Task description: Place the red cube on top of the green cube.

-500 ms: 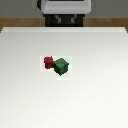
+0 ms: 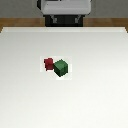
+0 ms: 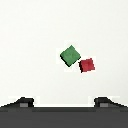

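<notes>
A: 2 cubes, and they sit almost against each other. The red cube (image 2: 48, 63) lies on the white table (image 2: 100, 100), just beside the green cube (image 2: 61, 67), on the exterior view's left of it. I cannot tell whether their near corners touch or only come close.

B: Where is the gripper (image 3: 64, 102)?

A: High above them, by my reading. In the wrist view only the 2 fingertips (image 3: 23, 101) show, spread wide apart with nothing between them. The exterior view shows the robot base (image 2: 65, 11) at the far edge of the table, with the arm and fingertips at the top of the picture.

B: So what could go wrong?

A: Crowding, mostly. With the red cube so near the green one, a finger coming down on the shared side would likely land on the green cube or shove it aside. Then the stacking target moves, or the red cube gets pinched at a slant.

B: Any way around that?

A: Both cubes look turned at an angle in the wrist view, and not by the same amount. I would turn the wrist so the jaws close across the 2 red faces that stay clear of the green cube. A misjudged turn means gripping on corners, and the block could twist or slip out on the lift.

B: And later?

A: The red cube is slightly smaller, so the green top gives little margin. An off-centre release could tip it off.
</notes>
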Tool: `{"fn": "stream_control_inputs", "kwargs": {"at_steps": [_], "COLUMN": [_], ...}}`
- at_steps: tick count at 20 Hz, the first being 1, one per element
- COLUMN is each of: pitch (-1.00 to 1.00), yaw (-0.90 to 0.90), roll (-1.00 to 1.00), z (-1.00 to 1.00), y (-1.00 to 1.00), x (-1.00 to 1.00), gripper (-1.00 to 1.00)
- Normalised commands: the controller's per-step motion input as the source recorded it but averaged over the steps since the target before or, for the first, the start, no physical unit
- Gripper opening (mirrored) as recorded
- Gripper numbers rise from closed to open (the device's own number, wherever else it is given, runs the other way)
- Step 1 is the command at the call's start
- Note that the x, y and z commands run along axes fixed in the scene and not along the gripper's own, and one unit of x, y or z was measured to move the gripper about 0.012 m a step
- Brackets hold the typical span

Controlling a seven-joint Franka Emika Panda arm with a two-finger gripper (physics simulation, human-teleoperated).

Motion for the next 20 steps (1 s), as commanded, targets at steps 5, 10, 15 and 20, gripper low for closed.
{"fn": "stream_control_inputs", "kwargs": {"at_steps": [5,10,15,20], "pitch": [0.00,0.00,0.00,0.00], "yaw": [0.00,0.00,0.00,0.06], "roll": [0.00,0.00,0.00,0.00], "z": [0.00,0.00,0.00,0.00], "y": [-0.80,-0.80,-0.20,0.00], "x": [0.00,0.00,0.00,0.00], "gripper": [1.00,1.00,1.00,1.00]}}
